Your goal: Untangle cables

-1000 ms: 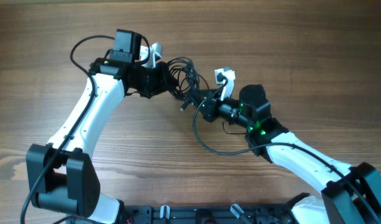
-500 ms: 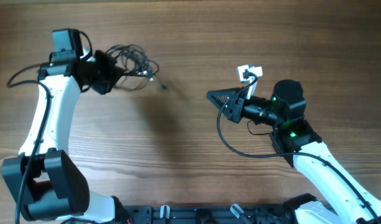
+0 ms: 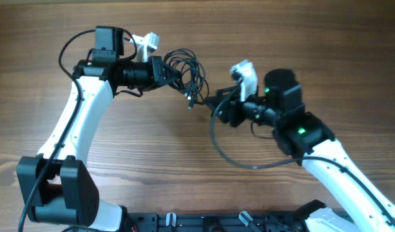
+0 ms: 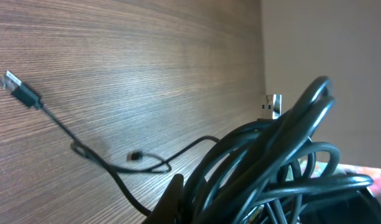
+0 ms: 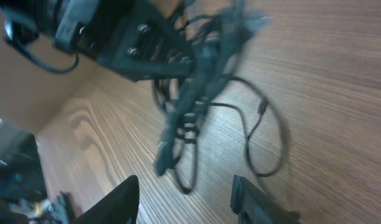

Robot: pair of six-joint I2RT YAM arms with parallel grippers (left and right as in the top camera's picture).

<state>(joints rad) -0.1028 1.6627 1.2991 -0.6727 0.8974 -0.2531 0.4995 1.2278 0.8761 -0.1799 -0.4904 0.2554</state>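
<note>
A tangle of black cables (image 3: 184,69) hangs from my left gripper (image 3: 167,72), which is shut on the bundle above the table. A plug end (image 3: 191,102) dangles at its lower right. In the left wrist view the bundle (image 4: 283,162) fills the lower right, and a thin cable with a USB plug (image 4: 17,89) trails over the wood. My right gripper (image 3: 214,105) is open and empty, just right of the dangling plug. In the right wrist view its fingers (image 5: 187,202) are spread below the blurred bundle (image 5: 196,93), not touching it.
The brown wooden table (image 3: 313,38) carries nothing else. A black cable loop (image 3: 231,153) hangs from the right arm's wrist over the table. The left arm (image 3: 81,122) stretches along the left side, and the right arm (image 3: 326,161) comes in from the lower right.
Half a second ago the arms were far apart, the bundle at the far left. Now the left gripper has carried it back to the centre and the right gripper has closed in.
</note>
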